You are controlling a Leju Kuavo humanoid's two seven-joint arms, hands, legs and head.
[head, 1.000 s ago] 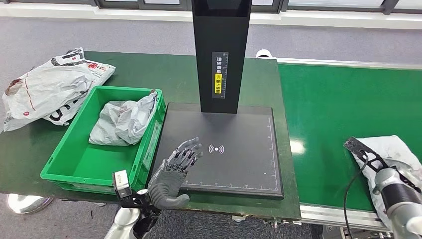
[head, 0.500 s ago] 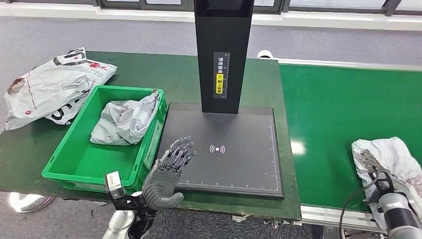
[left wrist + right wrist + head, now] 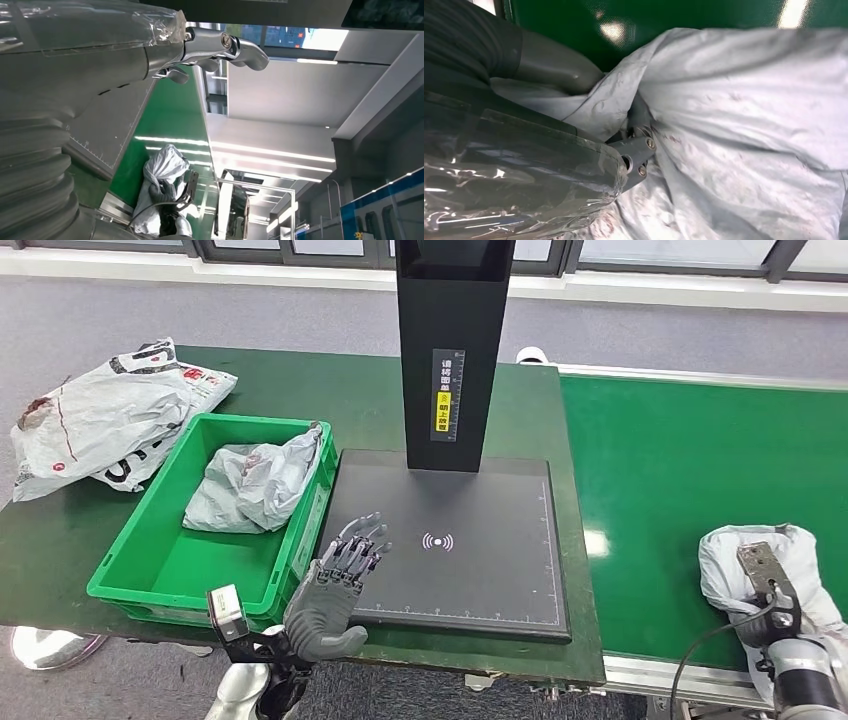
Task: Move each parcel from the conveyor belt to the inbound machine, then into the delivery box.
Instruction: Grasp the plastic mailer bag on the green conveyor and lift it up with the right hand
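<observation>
Parcel (image 3: 735, 565) on green conveyor belt (image 3: 680, 470), right hand (image 3: 574, 125) grasping it; left hand (image 3: 335, 585) released.

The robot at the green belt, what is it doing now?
It is sorting parcels. Its right hand grips a grey parcel that lies on the conveyor belt. Its left hand hovers open, holding nothing, at the near left corner of the black inbound machine, whose plate is bare. One parcel already lies in the green delivery box, and a white bag lies on the table beside the box.
</observation>
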